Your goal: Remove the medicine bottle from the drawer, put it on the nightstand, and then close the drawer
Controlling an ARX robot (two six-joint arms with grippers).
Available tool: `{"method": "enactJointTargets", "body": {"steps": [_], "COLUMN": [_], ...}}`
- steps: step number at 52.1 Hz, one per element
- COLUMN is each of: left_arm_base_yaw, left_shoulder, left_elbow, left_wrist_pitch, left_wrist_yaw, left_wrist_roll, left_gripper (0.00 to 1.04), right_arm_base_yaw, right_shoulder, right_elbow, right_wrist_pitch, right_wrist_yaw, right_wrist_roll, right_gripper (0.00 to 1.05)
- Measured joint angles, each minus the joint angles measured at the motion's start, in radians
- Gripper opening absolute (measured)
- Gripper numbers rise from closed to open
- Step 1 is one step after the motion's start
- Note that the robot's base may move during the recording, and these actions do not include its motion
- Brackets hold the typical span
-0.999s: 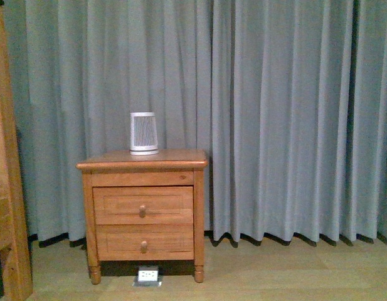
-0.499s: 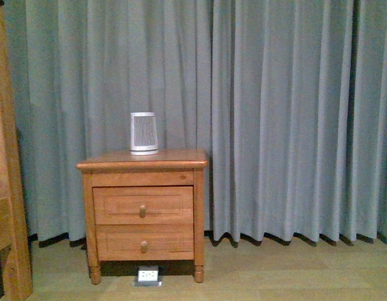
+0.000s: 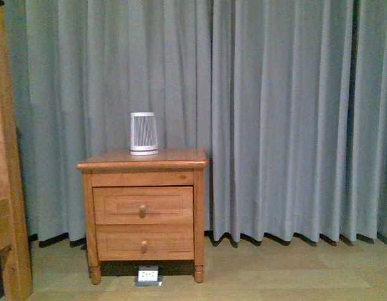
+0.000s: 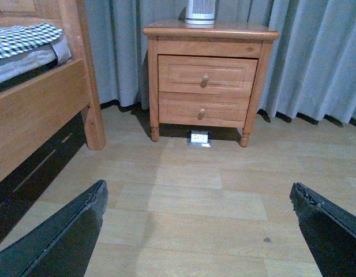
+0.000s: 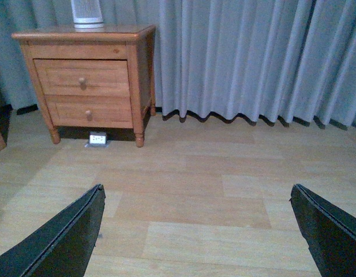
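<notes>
Left pincer: your left pincer (image 4: 198,186) is hanging over bare floor (image 4: 189,202) with its two dark fingers (image 4: 62,242) spread wide and nothing between them.
Right pincer: your right pincer (image 5: 197,187) is doing the same, with its fingers (image 5: 62,236) splayed far apart, gripping nothing, over the same plank floor.
Nightstand: you are facing the nightstand (image 3: 143,179), which is standing ahead of both pincers and well apart from them. It is sitting more squarely in front of the left one.
Upper drawer: the upper drawer (image 3: 168,204) is sitting flush in its frame, shut, with its round knob (image 3: 142,211) pointing toward your pincers.
Lower drawer: the lower drawer (image 3: 168,241) is lying shut just below it.
Medicine bottle: you are not seeing the medicine bottle in any view, so I cannot tell you where it is lying.
Ribbed cone: a white-grey ribbed cone (image 3: 143,133) is standing upright on the nightstand top, toward the back, far beyond either pincer.
White plate: a small white plate (image 3: 148,275) is lying on the floor under the nightstand's front edge, between its feet.
Bed: a wooden bed frame (image 4: 33,109) with checked bedding (image 4: 22,39) is running alongside your left pincer, nearer to it than the nightstand is.
Curtain: a grey pleated curtain (image 3: 287,125) is hanging behind the nightstand, ahead of your right pincer.
</notes>
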Motion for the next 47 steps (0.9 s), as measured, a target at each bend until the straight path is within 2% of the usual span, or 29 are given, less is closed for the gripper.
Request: {"method": "enactJointTargets", "body": {"steps": [47], "left_arm_base_yaw": [0.000], "left_shoulder": [0.000], "left_elbow": [0.000], "left_wrist_pitch": [0.000], "left_wrist_yaw": [-0.001], "left_wrist_roll": [0.000], "left_gripper": [0.98], "right_arm_base_yaw": [0.000], "right_shoulder": [0.000], "right_elbow": [0.000], "right_wrist_pitch": [0.000], "right_wrist_yaw": [0.000], "right_wrist_roll": [0.000], "right_gripper": [0.98]}}
